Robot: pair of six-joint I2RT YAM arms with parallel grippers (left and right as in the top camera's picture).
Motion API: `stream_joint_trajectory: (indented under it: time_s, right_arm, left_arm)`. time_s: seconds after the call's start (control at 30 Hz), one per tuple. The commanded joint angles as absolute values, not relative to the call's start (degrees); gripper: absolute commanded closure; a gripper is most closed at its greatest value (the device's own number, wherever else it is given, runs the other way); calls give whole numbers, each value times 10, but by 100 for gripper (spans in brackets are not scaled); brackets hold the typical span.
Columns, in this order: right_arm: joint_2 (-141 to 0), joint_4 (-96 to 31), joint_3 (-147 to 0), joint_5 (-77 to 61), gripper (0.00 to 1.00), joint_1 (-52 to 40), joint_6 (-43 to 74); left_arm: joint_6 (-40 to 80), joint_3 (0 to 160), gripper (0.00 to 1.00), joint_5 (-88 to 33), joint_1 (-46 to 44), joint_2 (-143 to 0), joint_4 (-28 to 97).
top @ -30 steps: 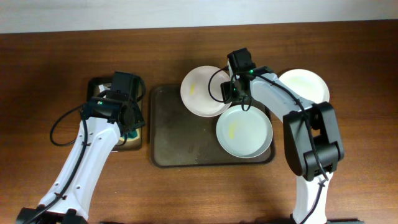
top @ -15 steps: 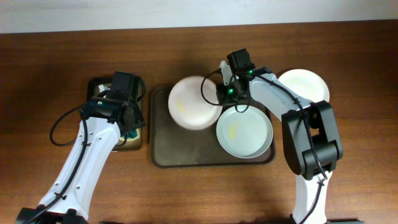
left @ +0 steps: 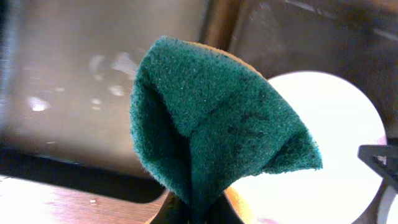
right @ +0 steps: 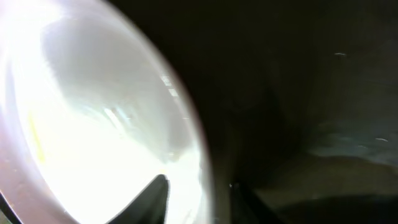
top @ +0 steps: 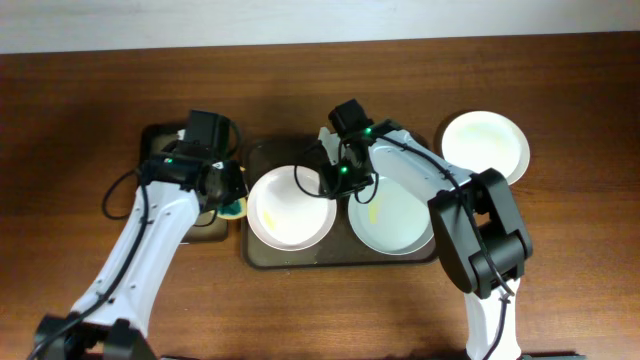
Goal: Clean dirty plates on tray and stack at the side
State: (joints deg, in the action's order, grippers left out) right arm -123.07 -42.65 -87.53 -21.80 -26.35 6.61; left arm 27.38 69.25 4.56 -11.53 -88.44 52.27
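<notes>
Overhead. Three round, shallow white plates counted. The first plate (top: 288, 208) and the second plate (top: 392, 215), which has a yellow smear, lie in the large dark brown rounded tray (top: 262, 255). The third plate (top: 485, 145) sits on the wooden table (top: 80, 100) to the right, likely the stacking spot. The right gripper (top: 335, 180) straddles the first plate's rim with open fingers, seemingly to steady it for wiping. The left gripper (top: 228, 192) brings one green scouring sponge (top: 236, 207) to that plate's left edge, beside the small black tray (top: 160, 135).

Left wrist. The sponge is folded and clamped at its base, poised above the plate.

Right wrist. Both fingers (right: 152, 196) straddle the bright rim, partly open.
</notes>
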Motion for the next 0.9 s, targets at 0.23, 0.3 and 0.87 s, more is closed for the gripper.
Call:
stream_joint_trajectory:
  time_s: [0.23,0.3,0.87]
  right_arm:
    - [-1242,-425,-880,-218,94,-270,65]
    - [-1242,-424,-880,-216,96,-270,65]
    - [-1242,-414,-880,-128,96,-270,267]
  left_arm:
    - [262,694,100,-24,-181,-957,495]
    - [263,694,100,-24,-190,-964,491]
    - [308,694,100,-27,-212,-1025,434]
